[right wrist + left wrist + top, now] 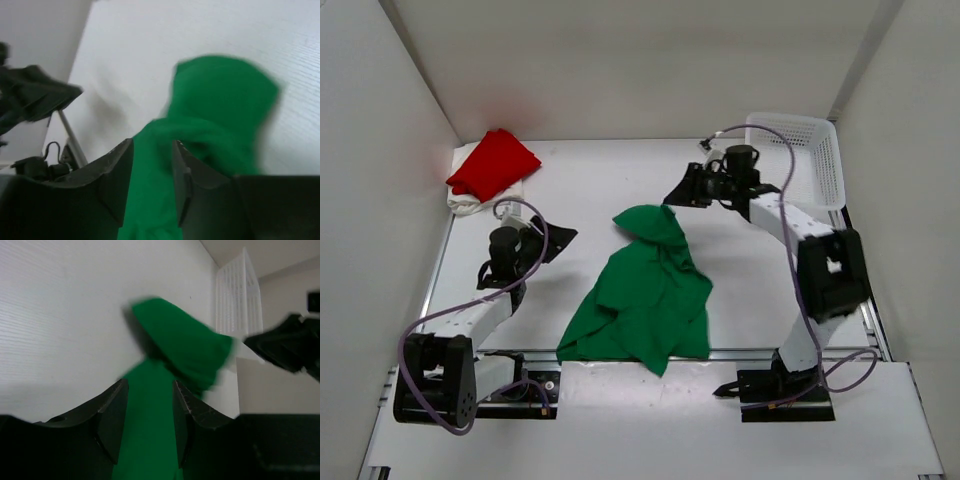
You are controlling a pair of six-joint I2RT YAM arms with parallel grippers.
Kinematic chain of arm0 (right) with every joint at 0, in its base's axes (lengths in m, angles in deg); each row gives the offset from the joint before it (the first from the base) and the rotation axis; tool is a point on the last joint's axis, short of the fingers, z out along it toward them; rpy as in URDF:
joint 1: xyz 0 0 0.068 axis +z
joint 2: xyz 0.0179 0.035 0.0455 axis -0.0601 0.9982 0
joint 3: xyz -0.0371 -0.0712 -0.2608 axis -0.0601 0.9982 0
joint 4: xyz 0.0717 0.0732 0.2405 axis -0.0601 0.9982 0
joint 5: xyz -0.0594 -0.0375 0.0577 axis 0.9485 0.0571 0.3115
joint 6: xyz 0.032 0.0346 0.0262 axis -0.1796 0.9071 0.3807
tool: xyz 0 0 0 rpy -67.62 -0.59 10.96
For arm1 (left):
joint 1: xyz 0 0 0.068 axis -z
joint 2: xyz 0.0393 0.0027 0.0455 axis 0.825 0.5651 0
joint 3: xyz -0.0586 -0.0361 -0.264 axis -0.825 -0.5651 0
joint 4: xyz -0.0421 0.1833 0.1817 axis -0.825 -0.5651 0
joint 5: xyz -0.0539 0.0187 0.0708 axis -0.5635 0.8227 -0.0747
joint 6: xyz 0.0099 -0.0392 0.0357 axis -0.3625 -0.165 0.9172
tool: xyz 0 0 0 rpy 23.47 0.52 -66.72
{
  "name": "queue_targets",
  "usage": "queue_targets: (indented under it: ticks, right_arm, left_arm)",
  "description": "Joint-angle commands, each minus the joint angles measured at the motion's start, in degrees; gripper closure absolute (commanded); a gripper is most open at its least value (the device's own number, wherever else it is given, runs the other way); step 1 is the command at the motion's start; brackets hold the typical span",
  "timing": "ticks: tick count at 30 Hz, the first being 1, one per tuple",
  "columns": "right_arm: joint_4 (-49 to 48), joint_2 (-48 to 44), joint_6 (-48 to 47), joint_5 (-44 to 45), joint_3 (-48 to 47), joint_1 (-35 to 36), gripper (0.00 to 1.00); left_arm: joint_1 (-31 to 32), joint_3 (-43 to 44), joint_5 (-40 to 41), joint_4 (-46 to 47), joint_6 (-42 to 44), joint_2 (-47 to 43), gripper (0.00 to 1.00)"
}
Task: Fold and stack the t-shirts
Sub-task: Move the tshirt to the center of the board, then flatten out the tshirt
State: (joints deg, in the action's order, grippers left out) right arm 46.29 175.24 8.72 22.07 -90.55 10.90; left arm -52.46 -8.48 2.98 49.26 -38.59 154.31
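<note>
The green t-shirt (645,295) lies crumpled in a heap on the middle of the table, its peak toward the back. It looks blurred in the left wrist view (180,340) and in the right wrist view (225,100). The red t-shirt (492,163) lies folded at the far left on top of the white t-shirt (470,203). My left gripper (558,240) (149,390) is open and empty, left of the green shirt and apart from it. My right gripper (678,192) (152,147) is open and empty, just right of the shirt's peak.
A white mesh basket (805,155) stands at the back right, behind the right arm; it also shows in the left wrist view (237,295). White walls close the table in on the left, back and right. The arm bases stand on the near edge.
</note>
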Motion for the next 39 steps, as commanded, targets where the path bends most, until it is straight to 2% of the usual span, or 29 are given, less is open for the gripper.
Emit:
queue_targets:
  ticks: [1,2,3,5,7,9,10,11,13,15,16,18,20,21,24,26,30,31,35,36,37,38,39]
  right_arm:
    - [5.1,5.5,-6.5,4.2,-15.7,2.3,0.63]
    - [10.7,7.4,-8.2,6.7,-20.1,2.3,0.54]
    - [13.6,6.8,-9.5,9.9,-21.4,2.7,0.50]
    - [14.8,3.6,-11.8,16.0,-19.4,4.4,0.39]
    - [15.0,-3.8,-11.9,23.9,-13.7,5.6,0.40]
    - [12.0,-10.5,-8.9,26.3,0.8,6.8,0.63]
    - [8.5,-15.5,-7.7,28.0,5.6,8.5,0.68]
    - [6.3,-17.6,-5.4,29.0,14.3,10.1,0.81]
    - [1.8,-25.2,-2.2,30.3,29.3,12.2,0.98]
    - [1.5,-29.4,1.1,28.8,36.5,14.7,1.00]
    - [2.2,-32.2,1.7,30.8,39.6,16.3,0.99]
    - [3.1,-36.2,3.9,33.2,43.2,22.4,0.82]
    - [6.8,-39.9,5.1,36.3,45.5,25.3,0.72]
    - [8.2,-40.5,5.6,37.9,46.8,25.3,0.68]
    - [6.7,-42.6,6.9,33.9,50.3,19.9,0.63]
    - [6.4,-41.7,6.7,35.6,51.0,18.7,0.60]
    - [4.5,-37.9,6.5,33.0,51.0,17.0,0.59]
    - [3.5,-37.1,6.5,32.5,51.0,16.8,0.59]
    - [1.7,-32.5,7.2,33.2,49.5,17.5,0.60]
    - [0.8,-32.5,7.5,32.6,49.7,17.0,0.66]
    - [0.2,-32.4,7.7,33.1,49.3,16.9,0.80]
    - [-0.4,-32.4,7.7,32.9,48.9,16.9,0.89]
    - [-0.5,-33.0,7.6,33.6,47.6,16.8,0.94]
  left_arm:
    - [5.5,3.8,3.3,-4.8,5.0,0.2,0.49]
    - [7.1,4.6,3.5,-5.7,6.1,0.5,0.49]
    - [8.8,4.8,3.9,-6.6,6.8,0.9,0.50]
    - [11.0,4.7,6.2,-9.5,8.7,1.0,0.50]
    - [13.8,4.9,7.7,-11.9,10.2,1.1,0.50]
    - [15.4,5.4,10.5,-15.5,12.8,1.2,0.49]
    - [16.5,5.5,11.4,-17.2,13.7,1.1,0.48]
    - [17.2,5.9,12.5,-18.2,15.1,1.1,0.46]
    - [19.8,6.0,16.3,-21.8,17.8,1.0,0.46]
    - [22.1,5.4,18.2,-23.0,18.4,0.4,0.43]
    - [22.7,4.3,17.9,-23.4,18.7,0.1,0.41]
    - [22.5,2.9,16.5,-25.4,18.9,-0.5,0.39]
    - [21.4,1.3,14.1,-25.6,19.0,-0.6,0.38]
    - [20.9,0.8,13.4,-25.7,19.3,-0.6,0.37]
    - [21.7,-2.6,12.1,-24.0,18.4,-0.1,0.38]
    - [22.3,-3.9,9.9,-20.3,17.7,2.5,0.39]
    - [23.9,-1.9,6.8,-17.8,17.4,7.1,0.48]
    - [23.9,-1.8,5.7,-17.4,16.9,7.6,0.57]
    - [24.3,-1.3,3.2,-14.0,15.3,9.6,0.79]
    - [24.4,-0.8,2.9,-13.5,15.1,10.3,0.81]
    - [24.9,-0.8,3.0,-13.6,15.0,10.1,0.86]
    - [25.0,-0.5,3.6,-13.7,14.2,10.0,0.92]
    - [24.8,-0.7,3.8,-12.8,13.3,9.6,0.96]
